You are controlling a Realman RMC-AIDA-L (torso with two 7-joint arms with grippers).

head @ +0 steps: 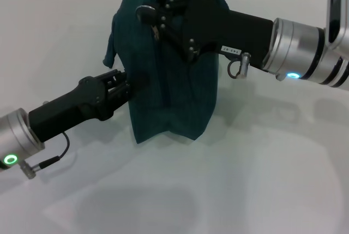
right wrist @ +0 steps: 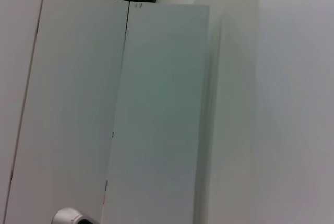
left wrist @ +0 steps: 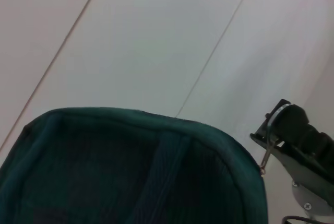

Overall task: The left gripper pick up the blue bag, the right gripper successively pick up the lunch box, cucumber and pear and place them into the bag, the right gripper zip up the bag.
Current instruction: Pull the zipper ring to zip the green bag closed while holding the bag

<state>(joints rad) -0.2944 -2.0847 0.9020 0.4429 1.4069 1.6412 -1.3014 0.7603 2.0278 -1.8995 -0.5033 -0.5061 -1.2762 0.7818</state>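
Head view: one blue bag (head: 174, 65) is seen upright on the white table (head: 262, 179); two grippers are counted. The left gripper (head: 121, 85) is clamped on the bag's side; the right gripper (head: 158, 18) is pressed at the bag's top, its jaws shut.
Left wrist view: one bag top (left wrist: 135, 166); the right gripper (left wrist: 297, 145) beside it.
Right wrist view: three wall panels (right wrist: 104, 119) and a small piece of the robot.

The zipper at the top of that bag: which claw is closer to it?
Right. The right claw is at the zipper on top of the bag; the left claw is lower, against the bag's side.
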